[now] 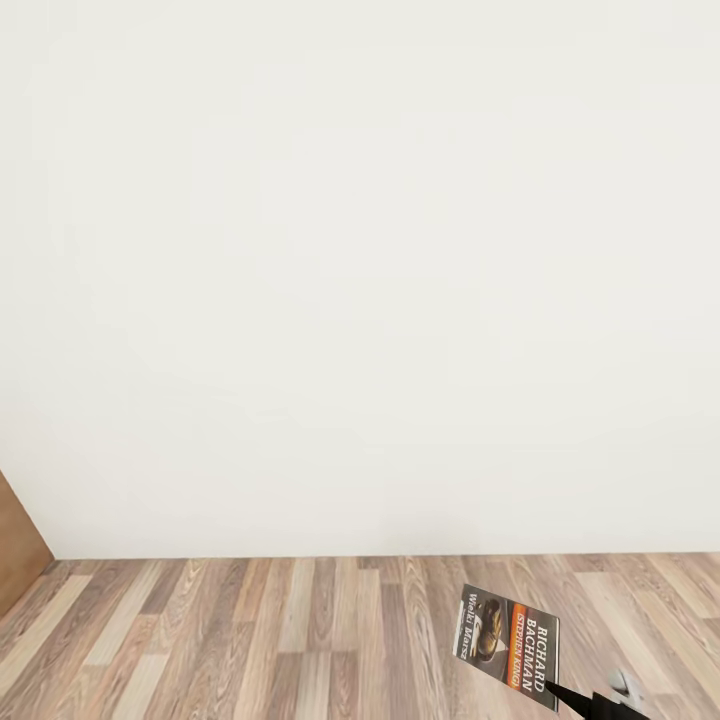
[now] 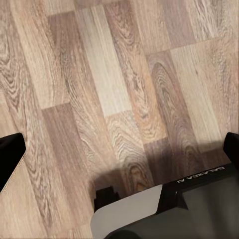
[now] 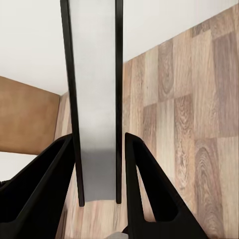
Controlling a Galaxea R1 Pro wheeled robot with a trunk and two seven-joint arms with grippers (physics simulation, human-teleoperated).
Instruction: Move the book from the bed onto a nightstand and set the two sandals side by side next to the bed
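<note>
Scene: I face a bare white wall (image 1: 360, 270) across a wood-plank floor (image 1: 250, 640), with a wooden door edge (image 1: 20, 550) at the left.
Book: the paperback (image 1: 508, 647) hangs in the air above the floor at my right, cover toward my head camera, pinched at its lower corner.
Right hand: my right hand (image 3: 99, 169) is clenched on the book, a finger (image 3: 144, 189) on either face, its page edge between.
Left hand: my left hand (image 2: 119, 154) carries nothing; its fingertips stand wide apart over the planks.
Handling: thick and stiff, its glossy cover likely slick; I judge a hold nearer the spine steadier than this corner pinch.
</note>
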